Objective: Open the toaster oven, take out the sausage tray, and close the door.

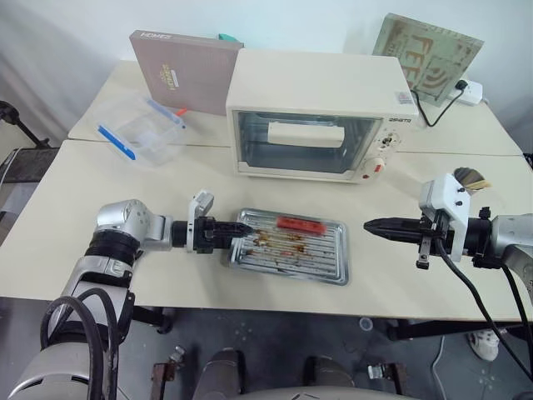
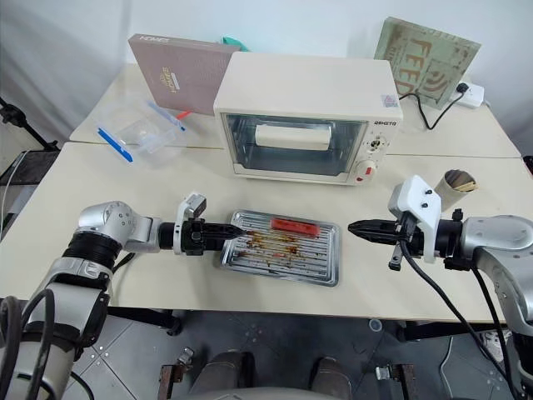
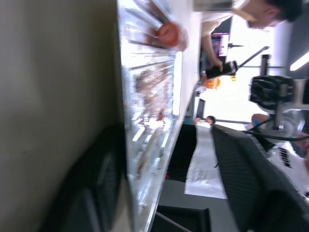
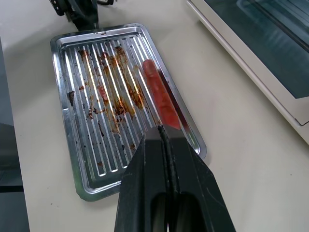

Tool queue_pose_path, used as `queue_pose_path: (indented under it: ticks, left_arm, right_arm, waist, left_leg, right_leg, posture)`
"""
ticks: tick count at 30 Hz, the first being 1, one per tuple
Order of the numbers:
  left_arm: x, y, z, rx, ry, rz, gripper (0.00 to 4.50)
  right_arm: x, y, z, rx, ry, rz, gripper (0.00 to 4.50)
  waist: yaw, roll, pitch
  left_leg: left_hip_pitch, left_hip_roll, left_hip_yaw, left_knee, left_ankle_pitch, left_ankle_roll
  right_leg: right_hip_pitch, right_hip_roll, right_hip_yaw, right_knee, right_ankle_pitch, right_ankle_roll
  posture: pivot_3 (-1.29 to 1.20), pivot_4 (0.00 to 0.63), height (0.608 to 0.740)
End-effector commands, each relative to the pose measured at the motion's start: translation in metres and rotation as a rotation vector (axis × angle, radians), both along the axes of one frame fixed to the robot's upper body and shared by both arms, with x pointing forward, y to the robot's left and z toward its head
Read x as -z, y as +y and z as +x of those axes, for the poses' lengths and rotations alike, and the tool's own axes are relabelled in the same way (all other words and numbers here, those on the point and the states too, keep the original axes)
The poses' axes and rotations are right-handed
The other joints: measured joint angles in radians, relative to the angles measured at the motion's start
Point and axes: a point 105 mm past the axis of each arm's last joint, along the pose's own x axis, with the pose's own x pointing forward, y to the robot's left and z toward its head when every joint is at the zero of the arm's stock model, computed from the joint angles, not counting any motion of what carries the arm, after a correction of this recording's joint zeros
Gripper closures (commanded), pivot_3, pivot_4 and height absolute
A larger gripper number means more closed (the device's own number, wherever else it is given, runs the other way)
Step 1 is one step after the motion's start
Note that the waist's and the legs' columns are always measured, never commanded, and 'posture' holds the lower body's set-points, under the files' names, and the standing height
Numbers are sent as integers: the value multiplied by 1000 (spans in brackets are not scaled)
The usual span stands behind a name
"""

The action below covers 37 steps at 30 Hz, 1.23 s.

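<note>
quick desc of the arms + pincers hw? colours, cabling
Both arms are silver-grey metal with black ribbed joint rings. Each wrist carries a white angular bracket. The left pincer and right pincer each have two slim black tapered fingers. Loose black cables loop beside the left upper arm, and another hangs from the right wrist. No markings can be made out.

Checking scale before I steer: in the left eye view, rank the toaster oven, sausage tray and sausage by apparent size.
1. toaster oven, largest.
2. sausage tray.
3. sausage, smallest, lying in the tray.
</note>
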Motion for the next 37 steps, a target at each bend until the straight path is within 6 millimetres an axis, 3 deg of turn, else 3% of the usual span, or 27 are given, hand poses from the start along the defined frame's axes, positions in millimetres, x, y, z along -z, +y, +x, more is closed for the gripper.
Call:
queue_pose_path:
  ticks: [1, 3, 6, 9, 12, 15, 17, 21, 28, 34, 37]
  left_arm:
    - [17, 19, 1, -35, 6, 141, 276]
    - [13, 32, 2, -44, -24, 187, 34]
    - [7, 49, 1, -51, -66, 237, 0]
    - [-4, 73, 2, -67, -164, 301, 0]
    - [-13, 79, 3, -53, -252, 305, 0]
    - [-68, 90, 14, -142, -852, 106, 0]
    - [-80, 94, -1, -89, -1163, 45, 0]
    - [-54, 100, -15, 65, -1274, 222, 0]
    - [-30, 128, -41, 340, -1343, 327, 0]
    - [-30, 147, -35, 301, -1339, 401, 0]
    - [-35, 145, -25, 166, -1305, 364, 0]
  right_arm:
    - [-9, -5, -2, -3, -28, -16, 4500]
    - [-5, -8, -3, -4, -5, -36, 4500]
    - [-1, -10, -6, -27, 26, -53, 3882]
    - [1, -16, -6, -29, 31, -54, 2903]
    - [2, -18, -6, -39, 35, -57, 1862]
    - [3, -28, -9, -83, 23, -71, 841]
    - [5, -34, -9, -102, 15, -84, 117]
    - [9, -42, -7, -130, 7, -106, 46]
    - [23, -51, -4, -146, 6, -167, 46]
    - [36, -60, 2, -81, -11, -184, 46]
    - [37, -62, 6, -2, -51, -148, 46]
  waist:
    - [-1, 0, 0]
    - [-5, 0, 0]
    - [-18, 0, 0]
    - [-38, 0, 0]
    - [-48, 0, 0]
    - [-51, -1, 1]
    - [-51, -5, 3]
    - [-47, -6, 3]
    - [-43, -5, 4]
    - [-41, -5, 4]
    - [-38, -5, 4]
  left_leg:
    - [0, 0, 0, 0, 0, 0]
    - [0, 0, 0, 0, 0, 0]
    - [0, 1, 0, -1, 0, 0]
    - [0, 1, 1, -3, 0, 0]
    - [0, 1, 2, -4, 0, 0]
    - [0, 1, 2, -4, 0, 0]
    - [-1, 2, 1, -5, 0, 0]
    - [-2, 1, 2, -4, -1, 1]
    - [-2, 1, 2, -3, -1, 1]
    - [-2, 1, 2, -2, -1, 1]
    - [-2, 1, 2, -2, -1, 1]
  right_leg:
    - [0, 0, 0, 0, 0, 0]
    - [0, 0, 0, 1, 0, 0]
    - [-1, 0, 0, 1, 0, 0]
    - [-2, 0, 0, 1, 0, 0]
    - [-3, 0, 1, 1, 0, 0]
    - [-3, 0, 0, -1, 0, 0]
    - [-3, 0, -1, -3, 0, 0]
    - [-3, 0, -2, -4, 0, 0]
    - [-3, 0, -1, -3, 0, 0]
    - [-3, 0, -2, -2, 0, 0]
    - [-3, 0, -2, -1, 0, 0]
  posture:
    - [0, 150, 740]
    - [0, 150, 740]
    - [0, 150, 740]
    - [0, 150, 740]
    - [0, 150, 740]
    - [0, 150, 740]
    - [0, 150, 740]
    - [0, 150, 740]
    - [0, 150, 740]
    - [0, 150, 740]
    - [0, 150, 740]
